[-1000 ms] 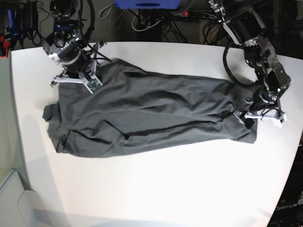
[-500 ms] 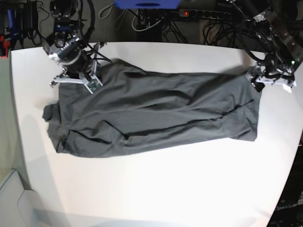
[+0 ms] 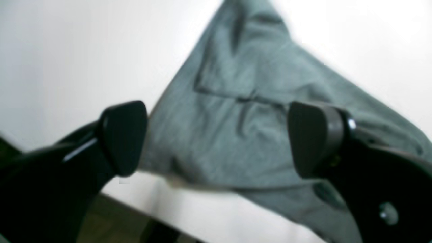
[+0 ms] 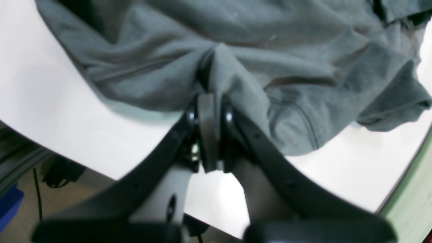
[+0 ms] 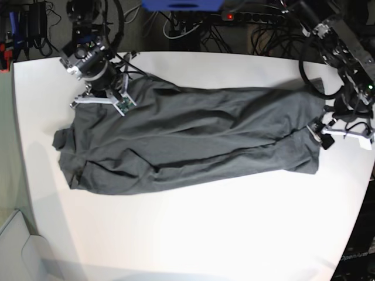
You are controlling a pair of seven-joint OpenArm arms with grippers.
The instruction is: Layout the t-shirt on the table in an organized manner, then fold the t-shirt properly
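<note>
Since a moment ago the left gripper (image 5: 345,132) has risen over the t-shirt's (image 5: 187,140) hem edge, jaws spread wide, holding nothing. The right gripper (image 4: 209,98) has shifted slightly and stays clamped on a pinch of the t-shirt near its shoulder. The dark grey garment lies stretched lengthwise across the white bench (image 5: 205,234), wrinkled. Cables and a blue box (image 5: 181,4) crowd the dark background.
</note>
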